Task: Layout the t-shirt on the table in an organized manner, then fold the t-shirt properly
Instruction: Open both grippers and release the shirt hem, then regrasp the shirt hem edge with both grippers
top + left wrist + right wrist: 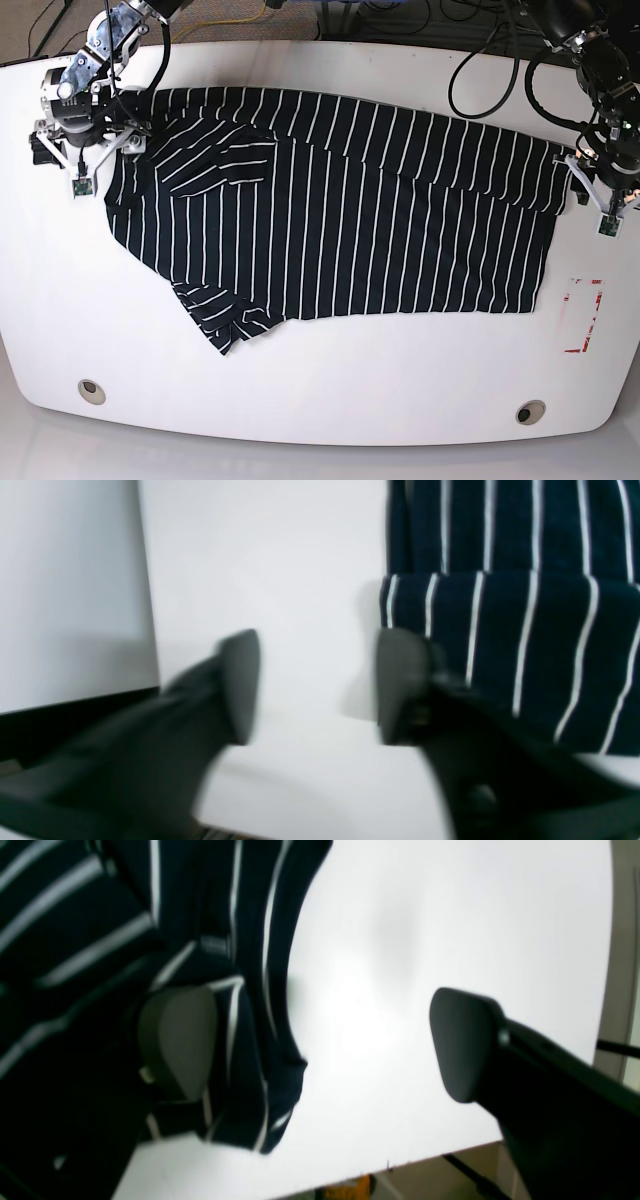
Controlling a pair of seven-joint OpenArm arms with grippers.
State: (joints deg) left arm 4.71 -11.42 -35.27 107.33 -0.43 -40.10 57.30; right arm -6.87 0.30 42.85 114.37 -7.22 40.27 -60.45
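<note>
The dark navy, white-striped fabric t-shirt point(340, 210) lies spread on the glossy white surface point(320, 400). Wrist views show both jaws parted: left end effector point(317, 685) empty beside the hem, right end effector point(320, 1045) wide, above the shirt's edge.

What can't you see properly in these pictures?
- Left wrist view: the left gripper is smeared by motion; whether it touches the t-shirt is unclear.
- Right wrist view: one of the right gripper jaws hides part of the t-shirt.
- Base view: the table under the shirt is covered.
</note>
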